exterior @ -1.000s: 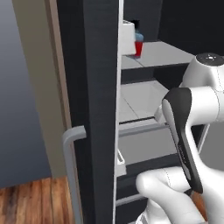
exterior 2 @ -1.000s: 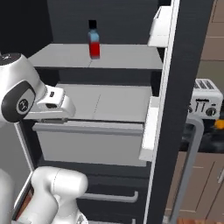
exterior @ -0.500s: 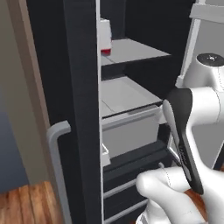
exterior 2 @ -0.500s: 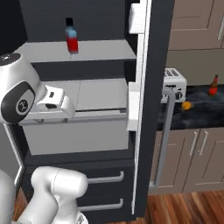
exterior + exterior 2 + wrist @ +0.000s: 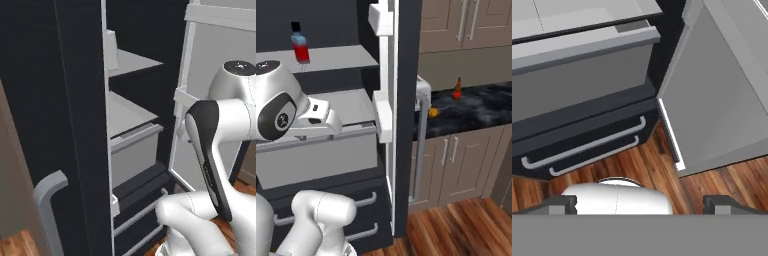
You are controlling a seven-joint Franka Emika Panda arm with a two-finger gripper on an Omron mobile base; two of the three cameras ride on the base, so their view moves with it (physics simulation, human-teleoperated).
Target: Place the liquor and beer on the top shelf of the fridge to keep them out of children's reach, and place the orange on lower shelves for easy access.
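Observation:
The liquor [image 5: 300, 42], a red bottle with a black cap, stands upright on the top shelf [image 5: 341, 57] of the open fridge [image 5: 80, 125]. Right of the fridge, the beer [image 5: 457, 89] stands on the dark counter [image 5: 476, 107], and the orange [image 5: 433, 112] lies in front of it near the toaster [image 5: 423, 90]. The lower shelves [image 5: 125, 112] hold nothing I can see. My gripper [image 5: 641, 205] is open and holds nothing. It points down at the fridge's drawer fronts [image 5: 582, 145] and the wooden floor [image 5: 647, 167].
The right fridge door [image 5: 391, 100] stands open with white bins, between the shelves and the counter. The left door [image 5: 75, 150] with its grey handle [image 5: 50, 200] is close on the left. Brown cabinets [image 5: 456, 165] sit under the counter.
The whole picture has slid left as the base moved, bringing the counter with the beer and orange further into the right base view. The gripper stays open, and the liquor remains on its shelf.

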